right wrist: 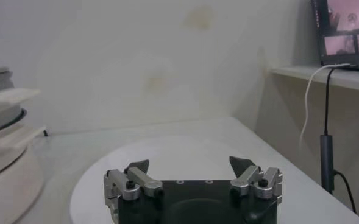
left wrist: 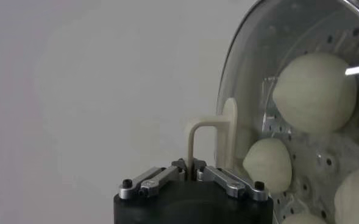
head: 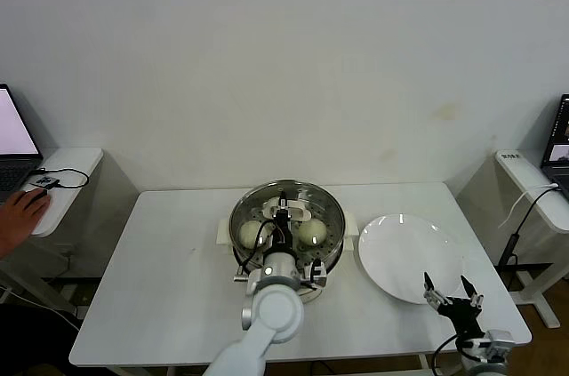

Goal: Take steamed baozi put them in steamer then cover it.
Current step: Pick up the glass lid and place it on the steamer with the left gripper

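Observation:
The steamer (head: 335,216) stands mid-table on its cream base. Over its mouth sits the glass cover (head: 267,200), and my left gripper (head: 285,213) is shut on the cover's cream handle (left wrist: 207,130). Whether the rim is seated I cannot tell. Through the glass (left wrist: 258,67) several baozi show on the perforated tray: one large (left wrist: 315,91), one nearer the handle (left wrist: 268,164), and two in the head view (head: 251,234) (head: 312,232). My right gripper (head: 452,290) hangs open and holding nothing at the near edge of the white plate (head: 400,247).
The plate (right wrist: 167,152) lies bare right of the steamer (right wrist: 2,164). Side tables flank the white table: a laptop (head: 13,140) and a person's hand (head: 18,214) at the left, another laptop (head: 560,140) and cables (right wrist: 325,152) at the right.

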